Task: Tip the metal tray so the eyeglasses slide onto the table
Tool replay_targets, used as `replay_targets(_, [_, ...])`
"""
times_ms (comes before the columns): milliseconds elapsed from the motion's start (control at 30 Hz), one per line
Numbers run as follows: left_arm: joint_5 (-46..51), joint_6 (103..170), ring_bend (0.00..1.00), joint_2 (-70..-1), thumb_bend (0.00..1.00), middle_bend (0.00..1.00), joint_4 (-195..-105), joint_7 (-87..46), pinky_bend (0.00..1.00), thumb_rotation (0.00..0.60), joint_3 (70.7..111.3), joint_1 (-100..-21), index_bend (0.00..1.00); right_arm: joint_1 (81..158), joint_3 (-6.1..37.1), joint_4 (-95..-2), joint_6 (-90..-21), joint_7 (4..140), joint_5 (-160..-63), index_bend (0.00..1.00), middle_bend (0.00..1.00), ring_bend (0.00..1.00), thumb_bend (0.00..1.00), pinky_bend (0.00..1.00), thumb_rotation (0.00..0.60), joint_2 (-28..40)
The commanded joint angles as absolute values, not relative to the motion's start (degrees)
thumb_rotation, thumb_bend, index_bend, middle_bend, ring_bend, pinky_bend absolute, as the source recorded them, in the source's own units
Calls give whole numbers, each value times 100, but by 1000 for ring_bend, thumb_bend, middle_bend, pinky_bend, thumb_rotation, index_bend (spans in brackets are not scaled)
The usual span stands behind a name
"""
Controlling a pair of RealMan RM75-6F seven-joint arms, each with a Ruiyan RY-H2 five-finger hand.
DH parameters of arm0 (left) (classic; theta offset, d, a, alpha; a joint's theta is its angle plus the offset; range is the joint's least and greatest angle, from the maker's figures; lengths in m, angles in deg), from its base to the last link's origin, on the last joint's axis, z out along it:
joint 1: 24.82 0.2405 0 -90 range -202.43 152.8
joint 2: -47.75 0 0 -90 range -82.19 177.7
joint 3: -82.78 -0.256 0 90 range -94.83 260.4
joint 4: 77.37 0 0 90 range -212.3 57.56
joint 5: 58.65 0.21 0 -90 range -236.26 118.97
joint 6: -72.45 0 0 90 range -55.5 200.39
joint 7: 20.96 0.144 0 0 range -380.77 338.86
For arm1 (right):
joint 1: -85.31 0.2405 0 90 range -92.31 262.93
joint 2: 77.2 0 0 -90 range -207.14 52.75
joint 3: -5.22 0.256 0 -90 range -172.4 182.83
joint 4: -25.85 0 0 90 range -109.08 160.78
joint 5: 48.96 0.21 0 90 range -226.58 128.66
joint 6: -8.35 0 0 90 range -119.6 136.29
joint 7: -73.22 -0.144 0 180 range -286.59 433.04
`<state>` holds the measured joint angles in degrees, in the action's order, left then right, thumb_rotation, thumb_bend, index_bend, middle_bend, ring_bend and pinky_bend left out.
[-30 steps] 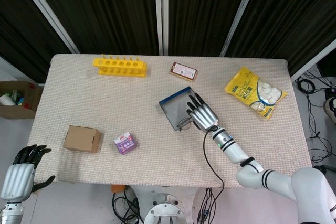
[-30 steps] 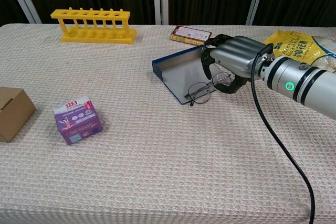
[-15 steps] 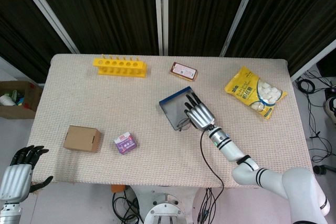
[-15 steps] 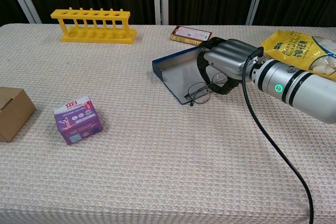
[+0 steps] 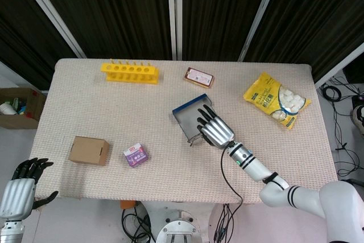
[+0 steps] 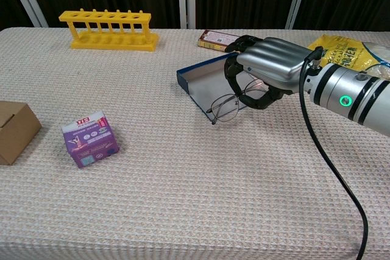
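Gripping the eyeglasses, the right hand [image 6: 262,71] has its fingers closed on their frame above the metal tray, and the tray lies flat on the desk. The eyeglasses [image 6: 234,101] hang half over its near-left lip, one lens past the edge, the other still close under the hand. In the head view the tray [image 5: 187,119] sits mid-desk with the hand [image 5: 213,131] covering its near-right part.

Risks: the glasses may snag on a finger or a temple arm may catch the tray lip, so they stall instead of sliding. Tipping too steeply could flip them lens-down onto the desk [image 6: 195,181] or drop them from a thin frame hold. The hand could also drag the glasses along when it moves.

Left hand [image 5: 20,189] hangs off the near-left corner, holding nothing, fingers loosely curled. Purple box [image 6: 90,139] lies well apart to the left.
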<state>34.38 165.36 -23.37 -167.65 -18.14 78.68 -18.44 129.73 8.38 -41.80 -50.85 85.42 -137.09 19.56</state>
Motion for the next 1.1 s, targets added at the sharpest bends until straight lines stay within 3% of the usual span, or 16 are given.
replay_targets(33, [3476,16515,120,-2352,95,201,-16771,-1788,142,600,7862,-1867,258,12837,654,-4940,-5220,8428,-13895,742,326,59,456,0,600,1533])
replay_targets(300, [3516,16564,120,-2333,95,201,-16822,-1728,142,600,7854,-1853,255,12852,413,-5447,-4841,8619,-13952,697,312,58,456,0,600,1594])
replay_targets(400, [3520,16565,120,-2331,95,201,-16844,-1709,142,600,7852,-1851,255,12876,401,-5420,-4655,8797,-13870,635,282,56,454,0,600,1733])
replay_targets(467, [3545,16557,120,-2347,95,202,-16858,-1693,142,600,7850,-1864,255,12869,418,-5398,-4589,9017,-13798,518,239,40,447,0,600,1850])
replay_targets(567, [3596,16534,120,-2369,95,202,-16859,-1659,142,600,7839,-1890,255,12809,446,-5483,-4663,9365,-13758,187,136,0,398,0,600,1897])
replay_targets(633, [3600,16516,120,-2363,96,201,-16862,-1641,142,600,7842,-1904,255,12719,466,-5617,-4826,9523,-13756,71,105,0,384,0,600,1808])
replay_targets(933, [3628,16436,121,-2389,95,201,-16814,-1587,142,600,7949,-2049,255,11768,555,-6562,-6248,9560,-13531,35,105,0,385,0,600,593])
replay_targets(1100, [3591,16449,120,-2414,95,202,-16831,-1337,142,600,8093,-2135,255,10846,319,-6970,-7367,9104,-13512,35,101,0,384,0,600,-322])
